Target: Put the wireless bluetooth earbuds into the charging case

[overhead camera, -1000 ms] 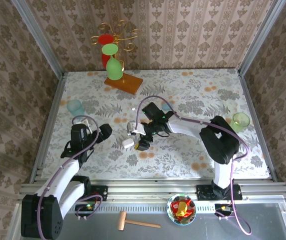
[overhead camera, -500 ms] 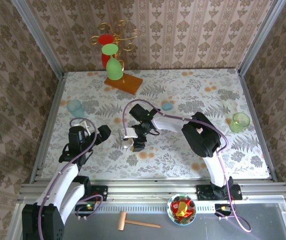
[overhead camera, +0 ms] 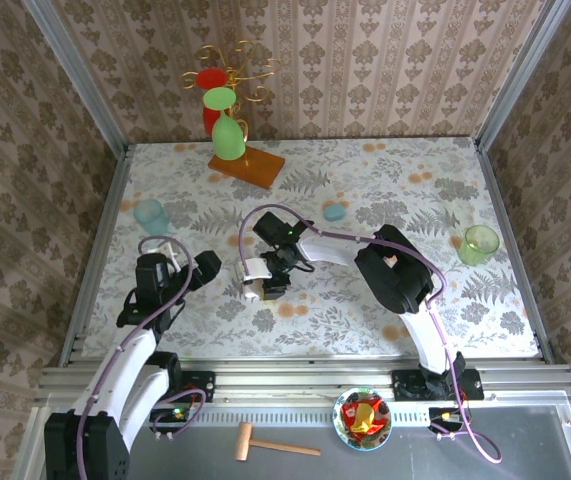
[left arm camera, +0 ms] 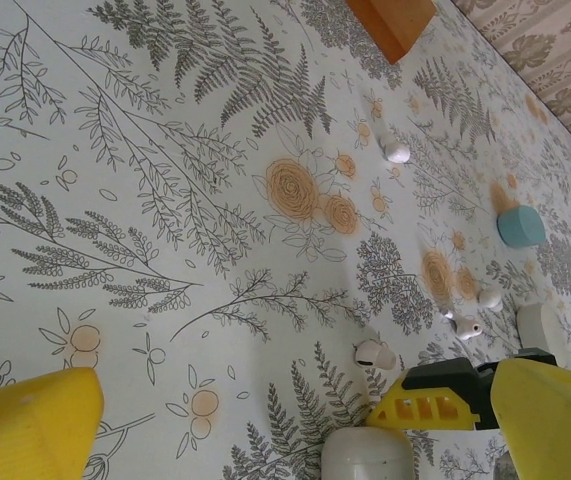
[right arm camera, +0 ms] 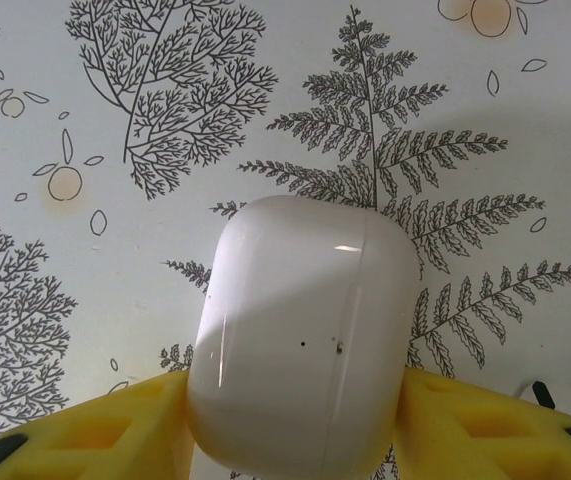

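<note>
At table centre, right gripper (right arm camera: 295, 400): closed from both sides on the white case (right arm camera: 300, 330), its yellow fingers (right arm camera: 95, 435) pressing the case's two flanks.
White case: smooth, pebble-shaped, one seam line visible across the shell; it appears closed. The wrist view does not show whether it sits on the cloth or just above it.
Left gripper (left arm camera: 285, 410): fingers spread wide apart over bare cloth, to the left of the right gripper and apart from it.
Earbuds (left arm camera: 374, 354): white pieces lying loose on the table (overhead camera: 415, 300), outside any case. One lies just beside the white case, and two more (left arm camera: 468, 327) lie close together a little beyond it.
Lone earbud (left arm camera: 397, 152): farther back, near the orange wooden base (left arm camera: 390, 20).
Blue case (left arm camera: 520, 227): on the cloth behind the earbuds, well apart from both grippers.
Surroundings: a green cup (overhead camera: 481, 243) at the right edge, a pale blue cup (overhead camera: 149, 212) at the left, and a glass rack (overhead camera: 227, 100) at the rear.
</note>
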